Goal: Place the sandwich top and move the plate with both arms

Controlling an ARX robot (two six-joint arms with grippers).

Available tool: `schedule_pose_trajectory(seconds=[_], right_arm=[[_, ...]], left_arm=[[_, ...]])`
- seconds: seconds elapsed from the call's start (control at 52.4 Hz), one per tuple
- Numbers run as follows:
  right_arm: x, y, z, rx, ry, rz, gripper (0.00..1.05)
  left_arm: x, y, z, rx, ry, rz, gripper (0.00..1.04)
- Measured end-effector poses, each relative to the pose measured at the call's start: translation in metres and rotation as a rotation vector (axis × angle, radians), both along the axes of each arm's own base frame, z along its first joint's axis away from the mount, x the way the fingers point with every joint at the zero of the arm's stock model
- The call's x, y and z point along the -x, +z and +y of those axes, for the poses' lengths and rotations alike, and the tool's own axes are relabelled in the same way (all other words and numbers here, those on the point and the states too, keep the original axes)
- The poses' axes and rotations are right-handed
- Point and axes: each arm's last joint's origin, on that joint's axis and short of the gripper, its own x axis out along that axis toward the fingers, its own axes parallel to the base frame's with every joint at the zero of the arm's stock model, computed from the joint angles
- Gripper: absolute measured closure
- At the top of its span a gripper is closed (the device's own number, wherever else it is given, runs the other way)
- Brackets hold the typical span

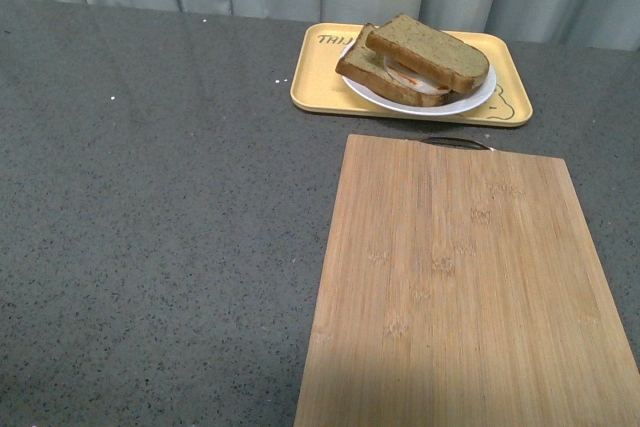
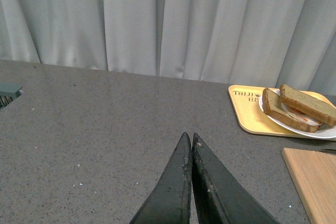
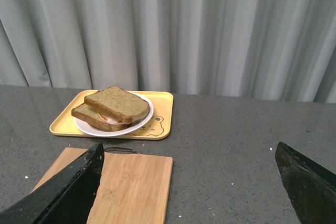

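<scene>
While sandwich top [image 1: 430,50] rests on plate [image 1: 470,104], left gripper [image 2: 191,139] pressed together, right gripper [image 3: 189,153] spread, both apart.

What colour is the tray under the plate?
The tray is yellow with brown print, clearest in the front view.

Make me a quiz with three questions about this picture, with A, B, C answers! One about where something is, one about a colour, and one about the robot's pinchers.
1. Where does the plate sit?
A. on the yellow tray
B. on the cutting board
C. straight on the grey table

2. What colour is the plate?
A. blue
B. white
C. black

3. How are the two grippers?
A. both wide open
B. both shut
C. left gripper shut, right gripper open

Answers:
1 A: the tray's rim shows all round the plate.
2 B: its edge is plain white under the sandwich top.
3 C: the left fingers touch; the right ones stand far apart.
</scene>
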Motion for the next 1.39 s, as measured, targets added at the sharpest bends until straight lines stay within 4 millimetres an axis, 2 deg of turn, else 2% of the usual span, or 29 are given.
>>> schedule_pose_trajectory(seconds=[0.877, 0.973, 1.068, 1.221, 1.354, 1.392], right_arm=[[0.000, 0.000, 0.000, 0.000, 0.000, 0.000, 0.09], [0.000, 0.000, 0.000, 0.000, 0.000, 0.000, 0.09], [0.000, 0.000, 0.000, 0.000, 0.000, 0.000, 0.09], [0.000, 0.000, 0.000, 0.000, 0.000, 0.000, 0.09], [0.000, 0.000, 0.000, 0.000, 0.000, 0.000, 0.09], [0.000, 0.000, 0.000, 0.000, 0.000, 0.000, 0.09]], left_arm=[[0.023, -0.003, 0.000, 0.000, 0.000, 0.005, 1.00], [0.023, -0.003, 0.000, 0.000, 0.000, 0.004, 0.81], [0.023, -0.003, 0.000, 0.000, -0.001, 0.004, 0.66], [0.023, -0.003, 0.000, 0.000, -0.001, 0.003, 0.34], [0.023, -0.003, 0.000, 0.000, 0.000, 0.004, 0.15], [0.023, -0.003, 0.000, 0.000, 0.000, 0.003, 0.06]])
